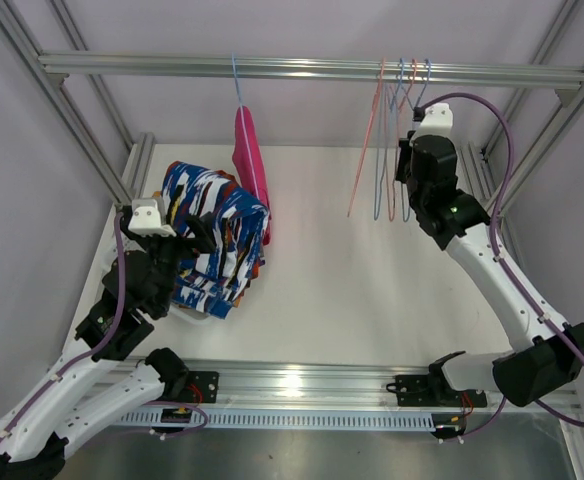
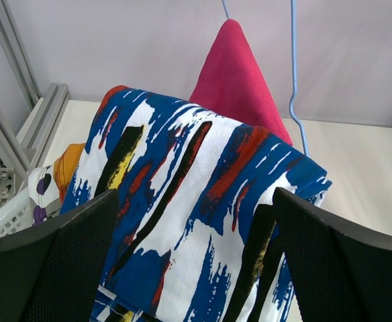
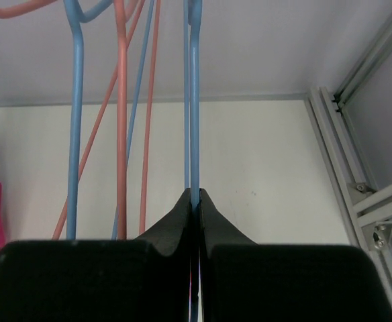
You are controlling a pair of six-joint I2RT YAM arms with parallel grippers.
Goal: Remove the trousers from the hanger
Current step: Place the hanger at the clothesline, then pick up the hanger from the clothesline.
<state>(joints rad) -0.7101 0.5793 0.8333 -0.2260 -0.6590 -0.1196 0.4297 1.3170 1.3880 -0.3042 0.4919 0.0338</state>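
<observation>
Overhead, aluminium rail (image 1: pixel 312 68); white table (image 1: pixel 372 280), patterned trousers (image 1: pixel 212 240) at left.

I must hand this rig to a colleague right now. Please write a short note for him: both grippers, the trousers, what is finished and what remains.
Left gripper: open, fingers on either side of the blue-white-red trousers, which lie on top of the pile at the left.
Right gripper: shut on a bare blue hanger, one of four bare ones on the rail.
Done: the pink trousers hang on their own hanger.
Left to do: hang the blue-white-red trousers on the blue hanger in the right gripper.
</observation>
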